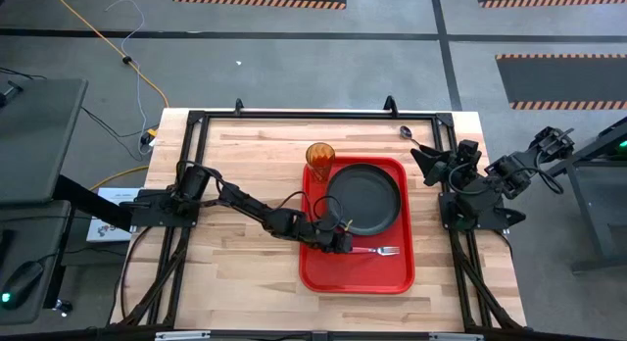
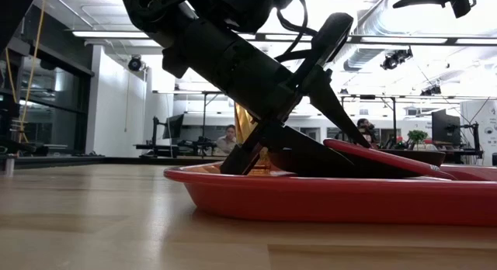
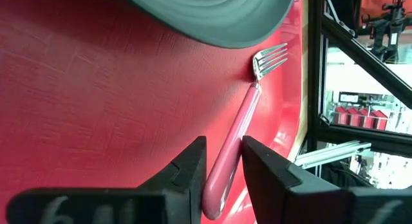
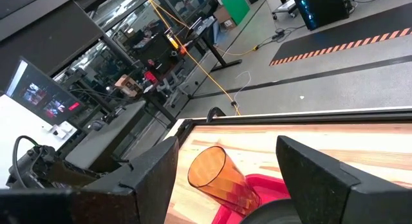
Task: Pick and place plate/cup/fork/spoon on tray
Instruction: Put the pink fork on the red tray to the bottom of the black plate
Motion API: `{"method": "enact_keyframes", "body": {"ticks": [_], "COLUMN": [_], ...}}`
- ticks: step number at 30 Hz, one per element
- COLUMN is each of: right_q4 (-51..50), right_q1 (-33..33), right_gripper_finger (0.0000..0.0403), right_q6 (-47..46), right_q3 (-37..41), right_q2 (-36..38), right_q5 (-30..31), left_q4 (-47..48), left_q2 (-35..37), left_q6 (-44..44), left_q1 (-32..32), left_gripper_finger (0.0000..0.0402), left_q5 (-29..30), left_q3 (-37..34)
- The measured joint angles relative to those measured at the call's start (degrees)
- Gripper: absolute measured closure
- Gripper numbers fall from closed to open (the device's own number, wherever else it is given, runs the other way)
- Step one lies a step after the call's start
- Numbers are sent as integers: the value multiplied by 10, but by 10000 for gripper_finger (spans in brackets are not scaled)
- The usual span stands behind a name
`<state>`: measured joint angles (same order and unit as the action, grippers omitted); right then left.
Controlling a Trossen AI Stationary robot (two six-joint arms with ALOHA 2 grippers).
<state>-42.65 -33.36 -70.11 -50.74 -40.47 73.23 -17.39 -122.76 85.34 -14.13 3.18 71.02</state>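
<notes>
The left claw (image 3: 223, 161) sits low on the red tray (image 1: 323, 272), its fingers narrowly parted around the fork (image 3: 239, 130) handle, which is tilted up beside the plate (image 1: 364, 197). Best to release cleanly and lift straight up. The right claw (image 4: 225, 179) waits, wide open and empty. One plate, one cup (image 1: 319, 157), one fork on the tray; one spoon (image 1: 409, 134) remains on the desk (image 1: 235, 184).

The red tray (image 1: 358, 272) is set on the table. The dark plate (image 1: 364, 198) and the amber cup (image 1: 319, 160), upright, are held in it. The pink-handled fork (image 1: 372, 251) is tilted, its handle end raised, beside the plate. The spoon (image 1: 409, 135) is left on the wood, off the tray.
</notes>
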Motion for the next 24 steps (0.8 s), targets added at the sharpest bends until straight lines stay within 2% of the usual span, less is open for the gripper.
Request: {"method": "enact_keyframes", "body": {"ticks": [6, 17, 24], "right_q4": [0, 0, 0], "right_q1": [0, 0, 0], "right_gripper_finger": [148, 148, 148], "right_q6": [0, 0, 0], "right_q3": [0, 0, 0], "right_q2": [0, 0, 0], "right_q5": [0, 0, 0], "left_q4": [1, 1, 0], "left_q2": [0, 0, 0], "left_q6": [-1, -10, -19], "left_q1": [0, 0, 8], "left_gripper_finger": [308, 224, 189], "left_q5": [-2, -2, -6], "left_q3": [0, 0, 0]}}
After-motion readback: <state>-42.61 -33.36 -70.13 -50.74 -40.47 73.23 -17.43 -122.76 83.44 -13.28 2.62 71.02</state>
